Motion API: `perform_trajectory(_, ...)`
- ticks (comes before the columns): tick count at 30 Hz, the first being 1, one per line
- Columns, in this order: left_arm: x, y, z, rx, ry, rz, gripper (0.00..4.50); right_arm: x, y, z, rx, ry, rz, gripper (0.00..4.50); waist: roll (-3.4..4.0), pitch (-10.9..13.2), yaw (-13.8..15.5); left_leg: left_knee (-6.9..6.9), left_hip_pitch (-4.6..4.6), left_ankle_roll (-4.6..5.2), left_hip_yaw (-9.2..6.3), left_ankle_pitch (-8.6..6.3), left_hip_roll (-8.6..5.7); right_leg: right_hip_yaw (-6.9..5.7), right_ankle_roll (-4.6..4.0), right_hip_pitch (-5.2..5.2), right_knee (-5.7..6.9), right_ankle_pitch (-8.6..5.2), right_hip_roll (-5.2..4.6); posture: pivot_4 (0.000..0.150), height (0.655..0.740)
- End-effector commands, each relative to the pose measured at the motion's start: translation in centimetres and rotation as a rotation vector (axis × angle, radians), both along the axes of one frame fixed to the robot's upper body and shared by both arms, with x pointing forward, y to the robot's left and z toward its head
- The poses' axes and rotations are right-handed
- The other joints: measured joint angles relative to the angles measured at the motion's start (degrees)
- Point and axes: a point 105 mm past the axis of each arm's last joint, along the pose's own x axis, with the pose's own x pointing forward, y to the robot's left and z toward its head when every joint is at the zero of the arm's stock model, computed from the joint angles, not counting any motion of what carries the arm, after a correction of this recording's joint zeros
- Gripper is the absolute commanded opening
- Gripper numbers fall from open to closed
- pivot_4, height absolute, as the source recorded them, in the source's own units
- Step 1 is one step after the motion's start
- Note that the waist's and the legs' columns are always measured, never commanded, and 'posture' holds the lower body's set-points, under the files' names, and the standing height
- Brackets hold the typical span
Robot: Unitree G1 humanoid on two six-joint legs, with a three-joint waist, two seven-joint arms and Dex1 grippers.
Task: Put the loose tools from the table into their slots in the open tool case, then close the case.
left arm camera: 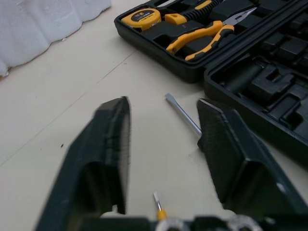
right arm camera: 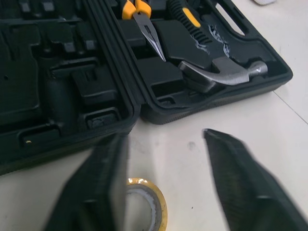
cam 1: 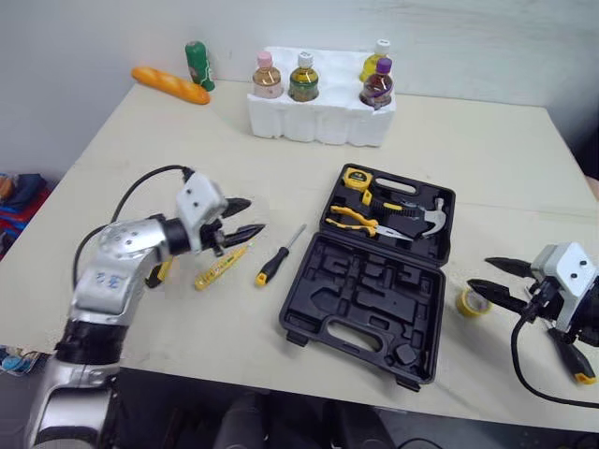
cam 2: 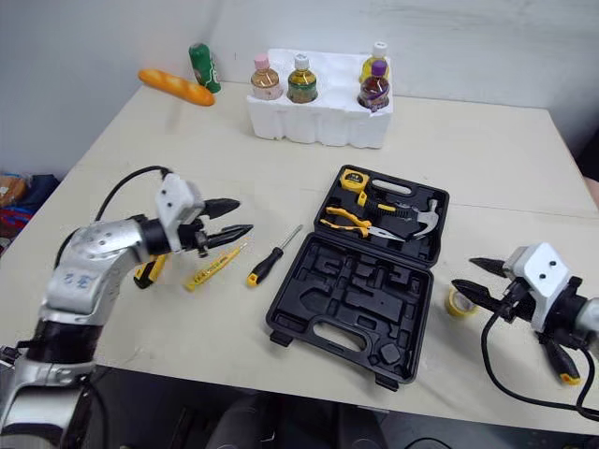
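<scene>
The black tool case [cam 1: 363, 301] lies open mid-table. Its far half holds a tape measure [cam 1: 357, 177], pliers [cam 1: 354, 219] and a hammer [cam 1: 430, 217]; the near half's slots are bare. Left of the case lie a yellow-and-black screwdriver [cam 1: 271, 267] and a slim yellow tester screwdriver [cam 1: 221, 266]. My left gripper [cam 1: 245, 217] moves half open well above the table, pointing toward the case. A yellow tape roll [cam 1: 473, 302] sits right of the case, and my half-open right gripper [cam 1: 496, 278] has its fingertips beside it. In the right wrist view the tape roll [right arm camera: 147, 207] lies close to one finger.
A yellow-handled tool [cam 1: 161, 272] lies partly under my left arm, another [cam 1: 573, 361] under my right wrist. A white foam tray [cam 1: 318, 120] of bottles, a bread loaf [cam 1: 170, 83] and a green can [cam 1: 197, 64] stand at the table's back.
</scene>
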Motion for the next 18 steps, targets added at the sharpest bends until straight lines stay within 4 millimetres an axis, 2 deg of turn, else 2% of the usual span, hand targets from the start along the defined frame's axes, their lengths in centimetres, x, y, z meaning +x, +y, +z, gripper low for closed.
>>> perform_trajectory(1, 0.7, -1.3, -0.8, 0.038, 0.03, -0.01, 0.89, 0.3, 0.1, -0.2, -0.029, -0.032, -0.008, 0.66, 0.0, 0.0, 0.0, 0.0, 0.01, 0.0, 0.01, 0.0, 0.02, 0.01, 0.0, 0.0, 0.0, 0.0, 0.02, 0.15, 0.74)
perform_trajectory(2, 0.9, -1.5, -0.9, 0.04, 0.032, -0.009, 0.4, 0.4, 0.1, -0.3, -0.032, -0.032, -0.009, 0.12, 0.0, 0.0, 0.0, 0.03, 0.01, -0.01, -0.01, 0.01, 0.06, -0.01, 0.0, 0.01, 0.0, 0.0, 0.08, 0.15, 0.74)
perform_trajectory(3, 1.5, -2.1, -0.8, 0.017, 0.033, -0.002, 0.03, 0.5, 0.1, -0.6, -0.035, -0.032, -0.018, 0.0, 0.0, 0.0, 0.1, 0.04, 0.01, -0.03, -0.02, 0.02, 0.07, 0.0, 0.0, 0.01, 0.0, 0.0, 0.11, 0.15, 0.74)
perform_trajectory(7, 3.1, -4.1, -1.0, -0.014, 0.049, 0.003, 0.03, 1.2, -0.1, -1.2, -0.033, -0.02, -0.054, 0.0, -0.02, 0.0, 0.2, 0.16, -0.07, -0.03, -0.08, 0.02, 0.07, -0.02, 0.02, 0.0, 0.03, 0.02, 0.13, 0.15, 0.74)
perform_trajectory(10, 3.6, -5.6, -1.3, -0.056, 0.128, -0.016, 0.03, 1.4, -0.1, -1.5, -0.088, -0.002, -0.042, 0.0, -0.02, 0.0, 0.2, 0.17, -0.1, -0.03, -0.07, 0.02, 0.06, 0.0, 0.06, 0.0, 0.0, 0.03, 0.12, 0.15, 0.74)
perform_trajectory(16, 4.7, -6.3, -2.1, -0.011, 0.174, -0.008, 0.03, 2.3, 0.4, -1.4, -0.137, 0.012, -0.019, 0.0, -0.02, 0.0, 0.1, 0.18, -0.1, -0.1, -0.07, 0.06, 0.11, 0.0, 0.06, -0.04, 0.04, 0.03, 0.19, 0.15, 0.74)
perform_trajectory(18, 5.1, -6.5, -2.2, 0.006, 0.183, -0.005, 0.03, 3.0, 0.9, -0.8, -0.139, -0.003, -0.011, 0.0, -0.02, 0.0, 0.2, 0.21, -0.1, -0.1, -0.07, 0.07, 0.1, 0.0, 0.06, -0.03, 0.04, 0.03, 0.18, 0.15, 0.74)
